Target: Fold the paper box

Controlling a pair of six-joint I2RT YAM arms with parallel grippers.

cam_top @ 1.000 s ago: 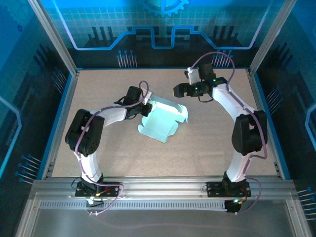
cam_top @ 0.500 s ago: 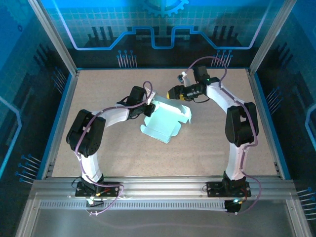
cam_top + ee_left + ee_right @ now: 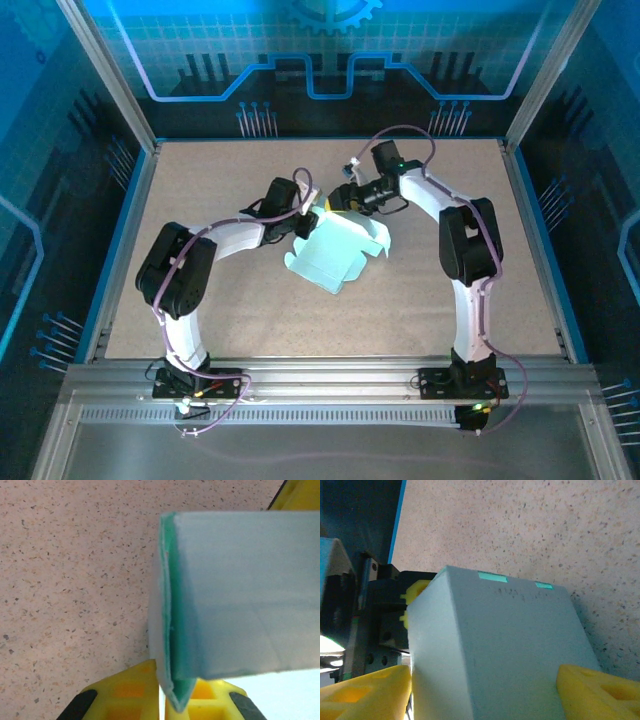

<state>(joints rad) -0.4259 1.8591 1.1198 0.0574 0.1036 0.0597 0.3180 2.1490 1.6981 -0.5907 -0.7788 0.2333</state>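
Now left claw (image 3: 163, 692) clenched on folded edge of paper box (image 3: 335, 252); right claw (image 3: 485, 692) spread wide, straddling raised panel, over speckled worktop (image 3: 200, 180).

From the left wrist, the paper box (image 3: 240, 595) runs off the right edge. The left gripper (image 3: 162, 697) is cut by the bottom edge, and the pinched card fold hides the gap between its fingers. A scrap of yellow (image 3: 304, 487) in the top right corner is too cropped to name. From the right wrist, the box runs off the bottom and hides much of the left gripper behind it. The right gripper (image 3: 485, 690) is cropped at the bottom corners; whether its fingers touch the card cannot be told. From above, both grippers' fingertips are too small to read.
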